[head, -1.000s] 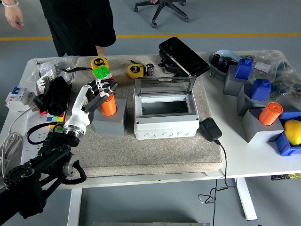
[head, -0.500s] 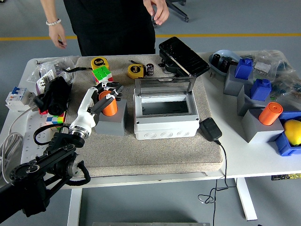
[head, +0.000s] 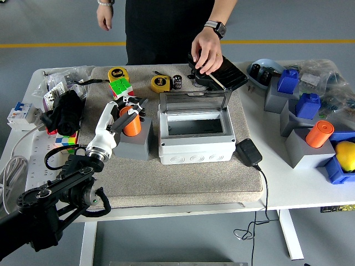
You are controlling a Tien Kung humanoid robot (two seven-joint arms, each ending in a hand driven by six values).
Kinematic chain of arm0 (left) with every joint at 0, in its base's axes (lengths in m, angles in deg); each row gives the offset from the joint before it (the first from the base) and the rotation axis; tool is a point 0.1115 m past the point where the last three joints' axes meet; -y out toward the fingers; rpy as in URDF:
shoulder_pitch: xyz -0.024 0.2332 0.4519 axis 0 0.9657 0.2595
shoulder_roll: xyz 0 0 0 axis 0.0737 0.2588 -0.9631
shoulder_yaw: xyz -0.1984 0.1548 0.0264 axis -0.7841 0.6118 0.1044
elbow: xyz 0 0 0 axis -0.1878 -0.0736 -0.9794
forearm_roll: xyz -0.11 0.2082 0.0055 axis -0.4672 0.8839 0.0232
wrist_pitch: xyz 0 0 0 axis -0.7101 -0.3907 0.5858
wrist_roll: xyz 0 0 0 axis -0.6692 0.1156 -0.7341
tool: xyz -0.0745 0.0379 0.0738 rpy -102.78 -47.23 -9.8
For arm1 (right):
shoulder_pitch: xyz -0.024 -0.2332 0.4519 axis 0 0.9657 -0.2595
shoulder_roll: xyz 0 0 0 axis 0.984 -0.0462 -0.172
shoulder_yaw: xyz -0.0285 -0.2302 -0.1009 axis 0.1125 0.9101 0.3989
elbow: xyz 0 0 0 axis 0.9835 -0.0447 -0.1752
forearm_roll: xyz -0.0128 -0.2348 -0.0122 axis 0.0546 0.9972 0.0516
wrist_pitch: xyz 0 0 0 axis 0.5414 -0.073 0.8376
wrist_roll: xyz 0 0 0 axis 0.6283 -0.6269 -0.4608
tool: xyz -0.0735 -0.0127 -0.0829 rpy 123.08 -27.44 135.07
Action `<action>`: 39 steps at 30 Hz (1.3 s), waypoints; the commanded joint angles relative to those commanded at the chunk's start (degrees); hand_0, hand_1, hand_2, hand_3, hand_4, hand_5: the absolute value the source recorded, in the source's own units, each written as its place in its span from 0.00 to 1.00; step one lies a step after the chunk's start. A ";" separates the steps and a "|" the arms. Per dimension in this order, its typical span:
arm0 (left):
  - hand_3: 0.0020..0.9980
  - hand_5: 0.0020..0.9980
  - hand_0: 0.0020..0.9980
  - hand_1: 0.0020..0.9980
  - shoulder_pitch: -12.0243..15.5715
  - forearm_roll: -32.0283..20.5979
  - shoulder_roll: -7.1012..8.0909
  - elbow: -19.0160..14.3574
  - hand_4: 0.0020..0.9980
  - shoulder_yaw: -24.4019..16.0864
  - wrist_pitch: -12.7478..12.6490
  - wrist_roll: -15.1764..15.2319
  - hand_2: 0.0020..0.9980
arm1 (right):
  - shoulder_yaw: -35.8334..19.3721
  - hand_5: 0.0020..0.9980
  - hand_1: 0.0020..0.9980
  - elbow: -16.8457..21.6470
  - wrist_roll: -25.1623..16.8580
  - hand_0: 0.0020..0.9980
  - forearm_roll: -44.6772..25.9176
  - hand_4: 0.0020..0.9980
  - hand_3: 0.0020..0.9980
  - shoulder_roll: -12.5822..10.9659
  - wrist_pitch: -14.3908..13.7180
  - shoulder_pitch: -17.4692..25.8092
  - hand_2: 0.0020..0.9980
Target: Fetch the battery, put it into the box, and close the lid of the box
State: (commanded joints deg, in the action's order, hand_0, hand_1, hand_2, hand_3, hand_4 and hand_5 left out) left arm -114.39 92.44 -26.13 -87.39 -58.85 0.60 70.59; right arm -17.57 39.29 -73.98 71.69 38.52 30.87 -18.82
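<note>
An orange cylindrical battery (head: 131, 125) stands upright in a grey block holder (head: 133, 145) on the beige mat, left of the grey box (head: 195, 143). The box is open, its clear lid (head: 193, 103) raised at the back, and its inside looks empty. My left hand (head: 130, 112), white with black fingers, comes in from the lower left. Its fingers are curled around the top of the battery, thumb in front. The battery still sits in its holder. A second orange battery (head: 319, 133) stands in a grey holder at the right.
A person at the far side rests one hand (head: 206, 51) on a black device (head: 219, 69) behind the box. Two tape measures (head: 160, 83), a cube (head: 120, 86) and a black adapter (head: 248, 151) lie around. Blue and grey blocks (head: 288, 81) crowd the right.
My left hand has moved right and closed around the orange battery. The person has stepped right along the far side and put a hand on the black device.
</note>
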 joint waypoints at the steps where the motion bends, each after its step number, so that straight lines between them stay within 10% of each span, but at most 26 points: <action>1: 0.40 0.43 0.25 0.29 -0.08 -0.17 -0.04 0.10 1.00 0.09 -0.11 0.11 0.30 | 0.01 0.48 0.64 0.01 0.00 0.57 0.02 0.95 0.59 -0.01 0.00 0.01 0.67; 21: 0.15 0.40 0.06 0.08 -0.47 -0.57 -0.30 -0.09 1.00 0.40 -0.61 0.46 0.17 | 0.00 0.48 0.64 0.00 0.01 0.57 0.07 0.95 0.59 0.00 -0.01 -0.03 0.67; 39: 0.13 0.39 0.03 0.07 -0.43 1.33 -0.58 -1.35 1.00 -1.48 -0.38 0.66 0.16 | 0.01 0.48 0.64 0.03 -0.17 0.57 0.15 0.95 0.59 0.01 -0.17 -0.05 0.67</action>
State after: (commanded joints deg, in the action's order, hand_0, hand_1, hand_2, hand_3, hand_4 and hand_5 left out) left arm -114.81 93.77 -26.71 -88.74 -60.33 0.23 71.25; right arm -17.56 39.32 -74.15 71.84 38.52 30.70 -18.87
